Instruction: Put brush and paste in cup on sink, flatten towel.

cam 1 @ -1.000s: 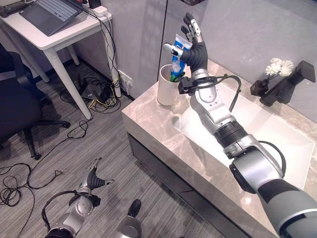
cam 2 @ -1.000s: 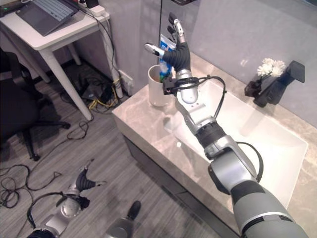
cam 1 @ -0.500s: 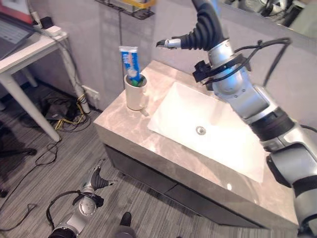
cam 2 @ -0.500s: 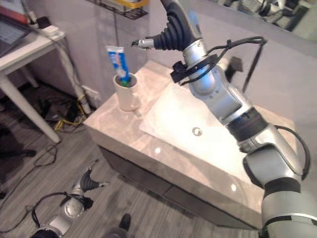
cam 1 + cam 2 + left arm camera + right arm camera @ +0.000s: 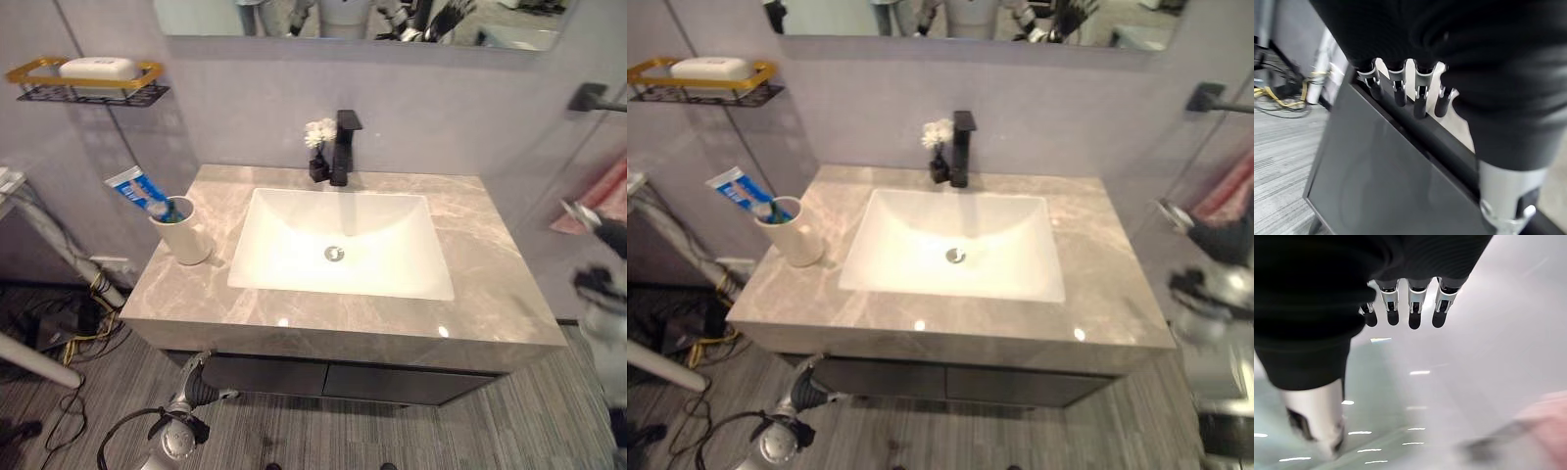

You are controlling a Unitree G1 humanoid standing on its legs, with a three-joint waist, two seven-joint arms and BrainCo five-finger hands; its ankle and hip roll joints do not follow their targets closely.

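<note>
Standing in the cup [image 5: 184, 233] at the counter's [image 5: 490, 284] left end, the paste [image 5: 138, 190] leans up and out to the left, and a green bit beside it at the rim may be the brush, though that is hard to tell. The cup sits on the marble just left of the basin [image 5: 340, 243], near the front-left corner. Behind the basin a black tap [image 5: 342, 145] rises, with a small dark vase of white flowers [image 5: 317, 147] touching its left side. A pink towel [image 5: 600, 199] hangs at the far right, past the counter's edge, under a black rail bracket [image 5: 588, 95]. The right hand [image 5: 600, 227] is raised near that towel, well apart from the cup; in its wrist view its fingers [image 5: 1415, 308] hang straight, side by side, holding nothing. The left hand [image 5: 199, 377] hangs low before the dark cabinet [image 5: 333, 377], its fingers [image 5: 1400, 90] straight in a row and empty. On the left wall a wire shelf [image 5: 88, 83] carries a white soap [image 5: 96, 69].
</note>
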